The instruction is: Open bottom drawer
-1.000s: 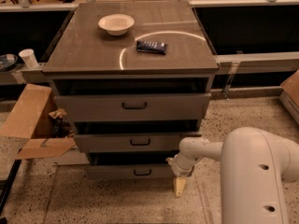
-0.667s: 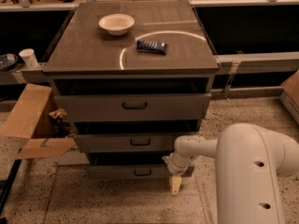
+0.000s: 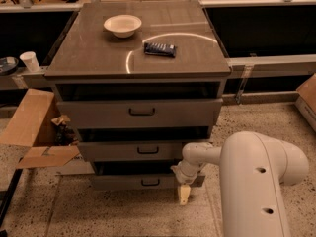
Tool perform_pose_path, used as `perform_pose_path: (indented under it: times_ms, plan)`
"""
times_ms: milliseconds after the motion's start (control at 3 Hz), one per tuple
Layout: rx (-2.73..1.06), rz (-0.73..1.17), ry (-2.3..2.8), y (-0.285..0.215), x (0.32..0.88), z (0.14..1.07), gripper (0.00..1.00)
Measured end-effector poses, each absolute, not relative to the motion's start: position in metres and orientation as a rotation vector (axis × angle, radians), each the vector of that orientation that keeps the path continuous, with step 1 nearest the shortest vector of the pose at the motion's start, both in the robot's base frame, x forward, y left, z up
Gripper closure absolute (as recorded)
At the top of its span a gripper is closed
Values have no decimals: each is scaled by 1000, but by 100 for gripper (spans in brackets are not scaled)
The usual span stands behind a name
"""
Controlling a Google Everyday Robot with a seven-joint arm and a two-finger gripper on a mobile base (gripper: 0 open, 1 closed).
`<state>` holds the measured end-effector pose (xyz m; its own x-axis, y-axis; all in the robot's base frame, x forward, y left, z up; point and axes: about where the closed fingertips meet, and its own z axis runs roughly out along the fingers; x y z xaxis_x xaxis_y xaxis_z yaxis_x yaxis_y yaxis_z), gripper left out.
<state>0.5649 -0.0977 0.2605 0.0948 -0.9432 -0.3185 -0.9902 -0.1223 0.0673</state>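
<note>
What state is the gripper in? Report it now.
Gripper: state cannot be told; it hangs low at the right end of the bottom drawer, right of its handle.

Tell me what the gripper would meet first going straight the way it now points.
The gripper points down at the right end of the bottom drawer, so probably the speckled floor below it; depth is unclear, so it might brush the drawer front.
</note>
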Motion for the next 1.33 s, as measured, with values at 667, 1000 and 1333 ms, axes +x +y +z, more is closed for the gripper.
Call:
perform_pose_path:
  times_ms: [667, 1000, 1333]
  plan:
    - [-2206, 315, 1886, -104, 589, 227, 0]
    - [-2209, 260, 1862, -109, 608, 208, 0]
    - [-2202, 256, 1904, -116, 621, 180, 0]
